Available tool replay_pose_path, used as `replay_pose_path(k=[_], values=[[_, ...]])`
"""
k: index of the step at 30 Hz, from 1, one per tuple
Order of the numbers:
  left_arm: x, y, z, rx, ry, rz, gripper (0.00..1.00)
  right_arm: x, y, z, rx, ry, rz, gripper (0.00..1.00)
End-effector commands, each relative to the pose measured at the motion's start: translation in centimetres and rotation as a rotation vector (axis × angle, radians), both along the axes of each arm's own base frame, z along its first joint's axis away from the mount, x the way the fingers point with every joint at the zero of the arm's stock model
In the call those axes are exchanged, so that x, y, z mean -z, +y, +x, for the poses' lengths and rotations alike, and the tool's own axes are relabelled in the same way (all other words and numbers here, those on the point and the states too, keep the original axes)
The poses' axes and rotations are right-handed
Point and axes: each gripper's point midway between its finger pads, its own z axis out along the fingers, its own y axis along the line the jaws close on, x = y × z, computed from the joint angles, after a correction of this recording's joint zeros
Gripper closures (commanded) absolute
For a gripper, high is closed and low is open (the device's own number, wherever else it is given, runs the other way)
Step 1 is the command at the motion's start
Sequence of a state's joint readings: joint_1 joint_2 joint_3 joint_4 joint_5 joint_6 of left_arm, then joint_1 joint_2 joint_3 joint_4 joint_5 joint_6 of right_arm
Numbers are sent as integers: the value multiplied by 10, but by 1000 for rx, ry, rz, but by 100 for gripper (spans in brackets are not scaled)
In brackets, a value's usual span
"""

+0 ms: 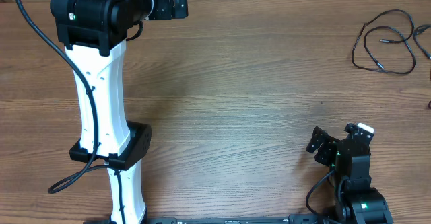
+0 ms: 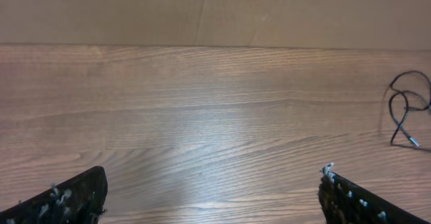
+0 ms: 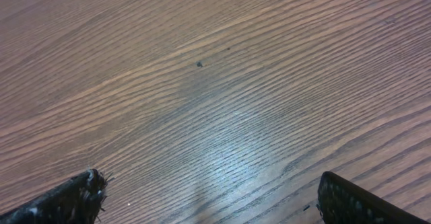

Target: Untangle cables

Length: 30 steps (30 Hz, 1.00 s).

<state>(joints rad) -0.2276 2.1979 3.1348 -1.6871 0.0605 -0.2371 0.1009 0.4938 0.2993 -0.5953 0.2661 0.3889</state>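
The cables point(image 1: 385, 42) are thin black cords lying in loose tangled loops at the far right of the wooden table, with another strand point(image 1: 423, 41) at the right edge. Part of them shows at the right of the left wrist view point(image 2: 407, 109), with a silver plug tip. My left gripper point(image 1: 168, 2) is left of centre near the back edge of the table, open and empty point(image 2: 212, 187), far from the cables. My right gripper point(image 1: 339, 138) is near the front right, open and empty point(image 3: 209, 194), over bare wood. No cable shows in the right wrist view.
The white left arm point(image 1: 101, 96) stretches from the front edge to the back left, with a thick black cable hanging beside it. A small dark speck point(image 1: 321, 103) lies on the wood ahead of the right gripper. A tan wall point(image 2: 202, 12) stands behind the table.
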Motion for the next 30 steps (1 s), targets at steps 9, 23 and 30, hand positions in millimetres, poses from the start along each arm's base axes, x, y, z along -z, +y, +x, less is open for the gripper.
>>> replay_pose_path(k=[9,23,30], values=[[13,-9,13,90,-41,298,0,-1,-1,0,5,-7,-3,0],[64,-26,7,143,-166,204,0,-1,-1,0,5,-7,-3,0],[110,-8,-38,122,-254,186,0,-1,-1,0,5,-7,-3,0]])
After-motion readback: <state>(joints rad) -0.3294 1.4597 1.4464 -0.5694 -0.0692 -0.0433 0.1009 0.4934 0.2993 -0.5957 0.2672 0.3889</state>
